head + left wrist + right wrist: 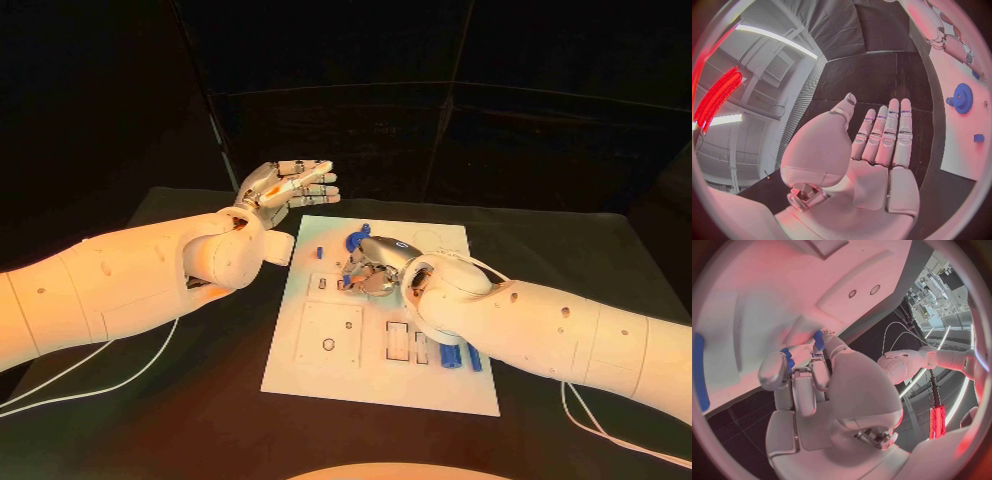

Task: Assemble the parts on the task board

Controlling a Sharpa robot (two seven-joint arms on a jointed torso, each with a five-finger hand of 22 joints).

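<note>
While my right hand (378, 275) hovers over the task board (329, 375), everything turns on one relation: the small blue part (787, 359) lies right at my fingertips (819, 341), held above the board face.

- Right hand: fingers curled in, pinching the small blue part, per right wrist view. Position approx board centre, a shade toward 12 o'clock. Nearer hand by far for any seating move.
- Left hand (289, 185): held up off the desk (173, 400), at approx 10 o'clock from the board, fingers straight and apart, holding nothing. Well apart from all parts.
- Blue gear (962, 98): on the board at approx 12 o'clock, just beyond my right hand; it lies between the two hands, closer to the right.
- Small blue block (978, 137): on the board nr its left edge, at approx 10 o'clock.
- Long blue pieces (456, 356): at approx 4 o'clock on the board, beside my right forearm; long axis runs roughly 12-to-6.
- Recesses: rectangular slots at approx 6 o'clock, unfilled.

Judgement: next move prob. a short press or twist by the right hand; exact target socket hidden under the hand, can't tell which.
</note>
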